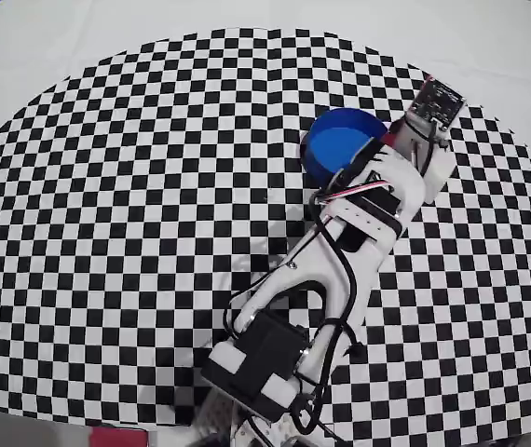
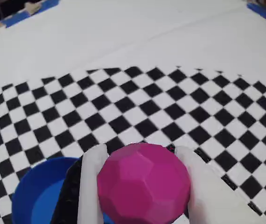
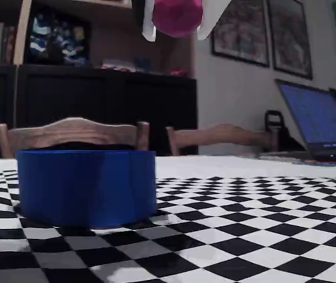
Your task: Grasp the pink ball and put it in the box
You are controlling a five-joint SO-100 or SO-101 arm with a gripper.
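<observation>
We see the checkered mat (image 1: 135, 214) spread in a half-round patch on the white desk (image 1: 79, 37), with wide bare room to the left of the arm (image 1: 340, 270) in the overhead view and plain white cloth beyond the mat's curved far edge. In the wrist view, strips of blue tape (image 2: 30, 13) mark the desk's far corners. No brand, label or writing can be read in any view.

The pink ball (image 2: 143, 184) is magenta and faceted, like a many-sided polyhedron more than a smooth sphere. The gripper (image 2: 144, 186) pinches it between two white fingers (image 2: 92, 186), one on each side, and holds it clear of the desk. In the fixed view the ball (image 3: 177, 16) hangs high above the mat, up and to the right of the box (image 3: 85, 186).

The box (image 1: 340, 144) is a round, bright blue tub with low walls, standing upright on the mat. In the wrist view its rim (image 2: 30, 186) shows at lower left, just beside the gripper
</observation>
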